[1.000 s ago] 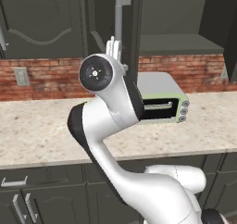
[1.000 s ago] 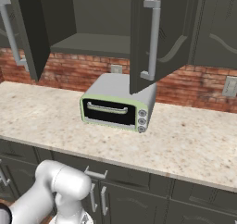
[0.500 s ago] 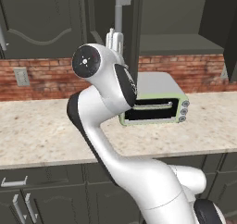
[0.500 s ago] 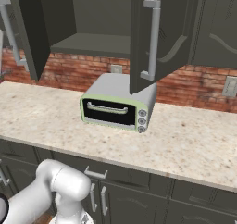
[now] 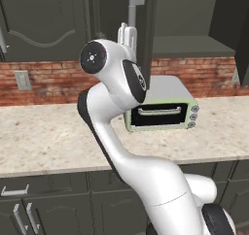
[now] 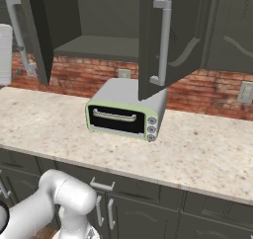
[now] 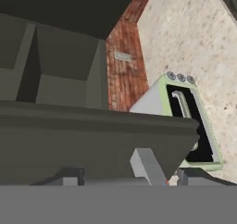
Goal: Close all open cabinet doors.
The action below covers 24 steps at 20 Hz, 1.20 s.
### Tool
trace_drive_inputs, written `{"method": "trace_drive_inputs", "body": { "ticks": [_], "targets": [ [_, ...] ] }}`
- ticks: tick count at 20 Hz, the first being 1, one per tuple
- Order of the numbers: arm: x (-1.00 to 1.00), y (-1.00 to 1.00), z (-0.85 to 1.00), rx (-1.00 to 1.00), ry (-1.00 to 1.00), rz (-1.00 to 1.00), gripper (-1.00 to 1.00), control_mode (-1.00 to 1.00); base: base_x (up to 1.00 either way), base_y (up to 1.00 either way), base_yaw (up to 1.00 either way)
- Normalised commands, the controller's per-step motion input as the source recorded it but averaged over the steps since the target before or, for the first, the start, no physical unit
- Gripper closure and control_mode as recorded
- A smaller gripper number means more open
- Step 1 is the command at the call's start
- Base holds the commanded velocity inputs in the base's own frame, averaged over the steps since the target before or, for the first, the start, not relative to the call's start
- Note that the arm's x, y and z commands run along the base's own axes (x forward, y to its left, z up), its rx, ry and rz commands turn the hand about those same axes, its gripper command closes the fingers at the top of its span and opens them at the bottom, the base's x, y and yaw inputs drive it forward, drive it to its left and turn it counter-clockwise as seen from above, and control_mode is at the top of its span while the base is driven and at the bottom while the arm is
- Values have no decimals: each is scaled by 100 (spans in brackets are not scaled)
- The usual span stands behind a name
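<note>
The gripper is up high, right by the edge of the open cabinet door. I cannot tell if its fingers are spread or pressed together. That door sticks out over the toaster oven on the counter. The cupboard shelf behind it looks bare. Another door hangs open on the right. No writing can be read.

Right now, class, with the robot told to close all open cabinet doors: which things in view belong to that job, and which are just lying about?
Part of the job:
- open middle cabinet door, standing out over the toaster oven
- open right cabinet door, swung out on the right
- end effector, raised beside the middle door's edge

Just lying about:
- toaster oven
- counter
- wall sockets
</note>
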Motion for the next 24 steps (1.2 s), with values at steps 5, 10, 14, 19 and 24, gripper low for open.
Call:
{"method": "trace_drive_inputs", "body": {
  "ticks": [5, 10, 14, 19, 24],
  "targets": [
    [56, -22, 0, 1, 0, -18, -100, -100, 0, 0, 0],
    [61, -28, -3, 0, 0, -20, -100, -100, 0, 0, 0],
    [63, -30, -8, 0, 0, -18, -100, -100, 0, 0, 0],
    [66, -31, -16, 0, 0, -15, -100, -100, 0, 0, 0],
    [71, -27, -18, 1, 0, -13, -100, -100, 0, 0, 0]
  ]
}}
